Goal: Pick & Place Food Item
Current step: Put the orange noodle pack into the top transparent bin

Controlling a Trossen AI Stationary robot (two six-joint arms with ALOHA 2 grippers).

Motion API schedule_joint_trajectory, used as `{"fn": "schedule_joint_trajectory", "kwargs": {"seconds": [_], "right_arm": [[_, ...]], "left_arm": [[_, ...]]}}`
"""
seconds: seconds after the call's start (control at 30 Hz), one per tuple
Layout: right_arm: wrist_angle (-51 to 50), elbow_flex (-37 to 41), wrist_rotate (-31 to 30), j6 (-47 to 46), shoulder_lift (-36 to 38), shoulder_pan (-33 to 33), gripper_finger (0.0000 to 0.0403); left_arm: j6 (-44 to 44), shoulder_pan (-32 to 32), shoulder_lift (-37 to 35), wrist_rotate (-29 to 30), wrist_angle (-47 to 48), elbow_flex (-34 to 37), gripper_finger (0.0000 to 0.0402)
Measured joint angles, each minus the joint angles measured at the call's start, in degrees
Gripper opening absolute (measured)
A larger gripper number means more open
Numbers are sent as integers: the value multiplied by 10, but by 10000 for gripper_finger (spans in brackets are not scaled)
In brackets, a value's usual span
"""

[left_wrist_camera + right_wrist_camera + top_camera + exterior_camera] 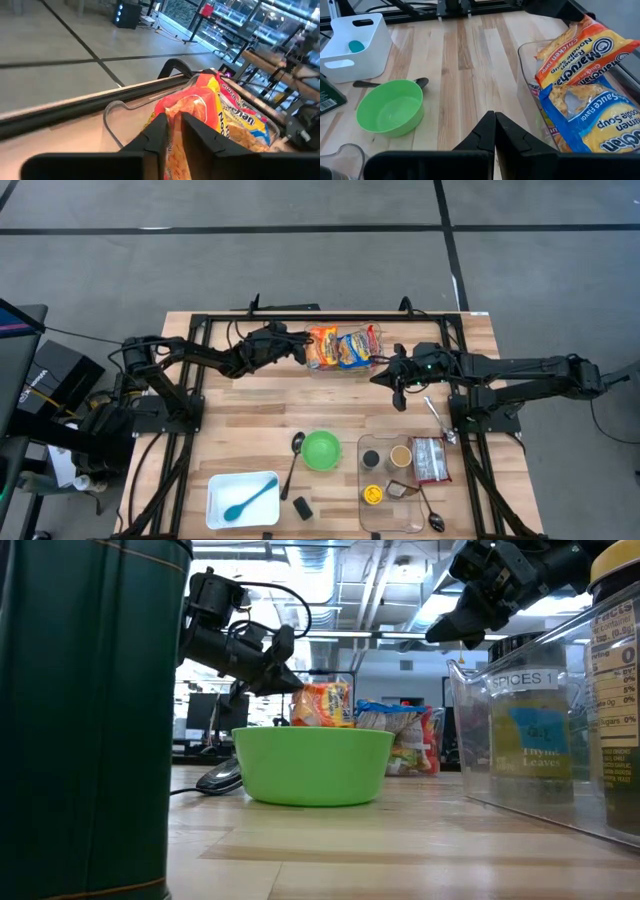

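Gripping is the step you are in: your left gripper (pixel 173 135) sits at the far edge of the table (pixel 250 405), its two fingers set narrowly apart with the edge of the orange ramen packet (pixel 192 107) pinched between them. That packet stands in a clear container (pixel 527 75) near the middle of the far edge, with a blue ramen packet (pixel 587 117) just beside it in the same container. Whether the hold is firm or only a light nip, you cannot tell from here; only a little of the wrapper appears to sit between the fingers.

Your right gripper (pixel 494 131) hangs with its fingers fully together and empty, near the container on its right-hand side, above bare wood.

Next, I judge you need to confirm the pinch, then lift the orange packet straight up so that it clears the container wall without dragging the blue one along. The green bowl (pixel 321 450), nearer the front edge, looks like the likeliest place for it, though the task does not say so. Keep the right arm clear of that path.
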State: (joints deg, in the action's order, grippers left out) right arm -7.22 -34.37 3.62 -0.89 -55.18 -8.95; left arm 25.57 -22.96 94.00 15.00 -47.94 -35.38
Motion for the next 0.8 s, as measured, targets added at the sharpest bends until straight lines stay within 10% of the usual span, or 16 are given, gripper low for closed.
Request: {"fn": "schedule_joint_trajectory", "kwargs": {"seconds": [0.43,0.8], "right_arm": [[0,0,0,0,0,0,0],[-2,0,0,0,0,0,0]], "left_arm": [[-47,-24,-3,7,-84,0,137],[-133,-8,-3,-157,-104,0,55]]}}
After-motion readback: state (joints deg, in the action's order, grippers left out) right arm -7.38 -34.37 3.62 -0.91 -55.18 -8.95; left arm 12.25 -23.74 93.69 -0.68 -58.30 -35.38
